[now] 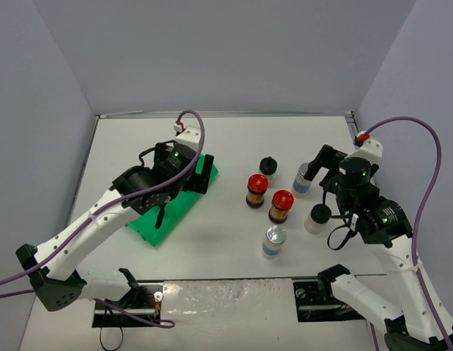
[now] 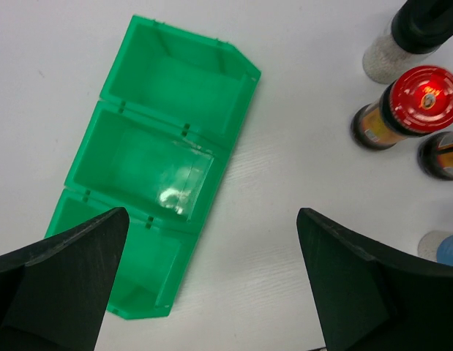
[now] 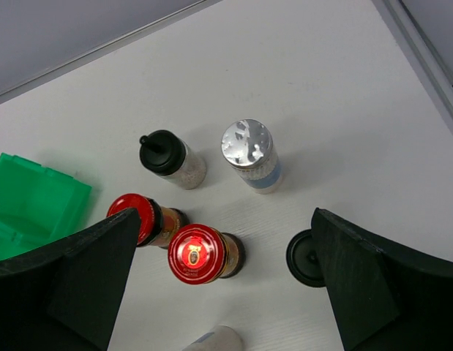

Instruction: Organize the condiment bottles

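Left gripper (image 2: 213, 212) spread wide, empty, above green tray (image 2: 175, 80), right gripper (image 3: 226, 213) released, empty, over six upright bottles (image 1: 282, 205) clustered on table (image 1: 233, 139)

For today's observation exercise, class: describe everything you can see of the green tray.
The green tray looks like glossy moulded plastic: three open rectangular compartments in a row, split by thin walls, empty where visible, glare in the middle one. It lies flat on the white table, apart from the nearest red-capped bottle. The open left gripper hangs above it; the left arm hides part of it from overhead.
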